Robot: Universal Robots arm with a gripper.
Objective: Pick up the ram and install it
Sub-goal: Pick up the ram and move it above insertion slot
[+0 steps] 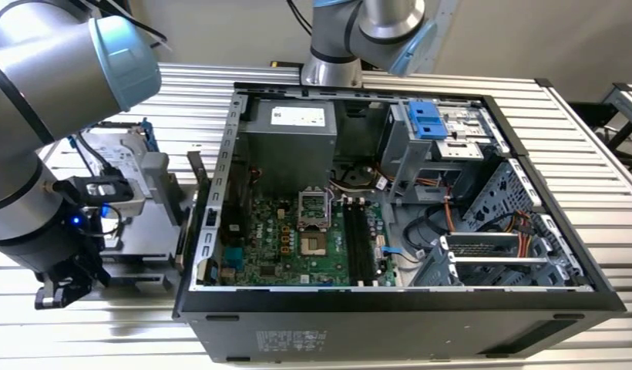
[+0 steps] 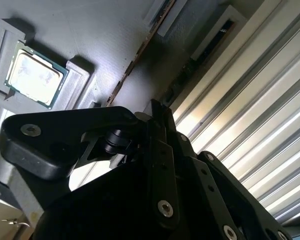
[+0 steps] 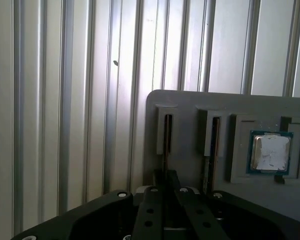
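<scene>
In the first wrist view the ram [image 3: 167,135] stands on edge in the outer slot of a grey holder [image 3: 190,105]. My gripper [image 3: 165,175] sits at about its middle, fingers pressed close on either side of the stick. The second wrist view shows the same ram [image 2: 221,31] running down to the gripper [image 2: 157,107]. In the exterior view the gripper [image 1: 61,293] hangs low at the left, beside the open computer case [image 1: 398,308]. The long memory slots [image 1: 362,239] lie on the motherboard [image 1: 275,247].
Another stick [image 3: 213,140] stands in the neighbouring slot, also seen in the second wrist view [image 2: 140,47]. A square silver processor [image 3: 270,152] rests in its pocket. A silver drive with blue brackets [image 1: 121,169] sits behind the holder. A ribbed metal table [image 1: 604,154] carries everything.
</scene>
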